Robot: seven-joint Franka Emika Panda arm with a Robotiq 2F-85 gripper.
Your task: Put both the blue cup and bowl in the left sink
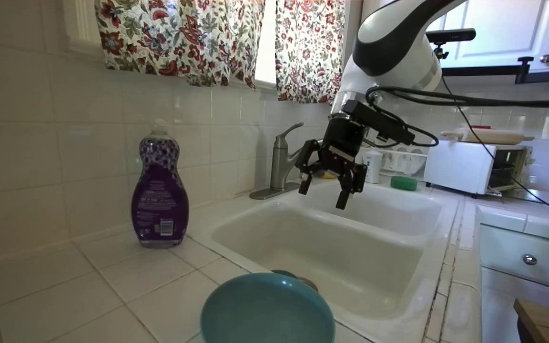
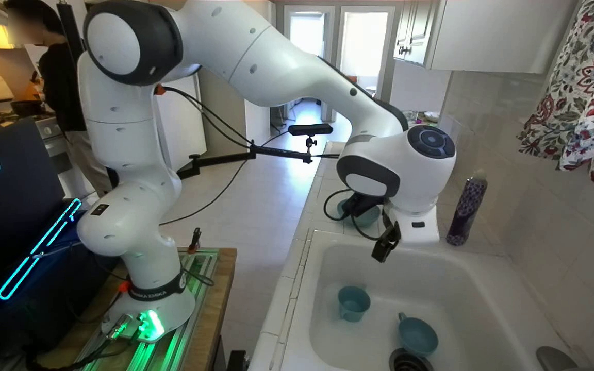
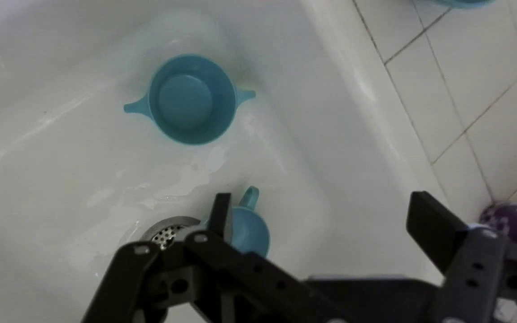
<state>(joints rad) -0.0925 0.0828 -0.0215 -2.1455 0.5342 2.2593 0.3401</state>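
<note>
Wrist view, looking down into the white left sink [image 3: 83, 152]: it holds a two-handled blue cup [image 3: 186, 101], standing upright on the basin floor, and a one-handled blue cup [image 3: 250, 233] just beside the round drain [image 3: 166, 234]. One of the black jaws hides part of that cup, so whether it leans is hard to tell. The jaws stand wide apart over the sink, with nothing held.

Both exterior views show the wide blue bowl [image 1: 267, 309] on the white tiled tabletop [image 1: 60, 305], outside the sink and near its rim. A purple bottle [image 1: 160, 205] stands near the bowl, not touching it.

The cup half of the task looks done, though with two cups in the sink it is unclear which one is meant. The bowl's turn appears to be next. That move calls for taking the parted jaws over the sink's rim and lowering them so that one goes inside the bowl's edge and one outside, then pinching and lifting it. The bowl is wide, so on the way down it could knock a cup; it would best be aimed at a bare stretch of sink floor, and let go only once it rests.
</note>
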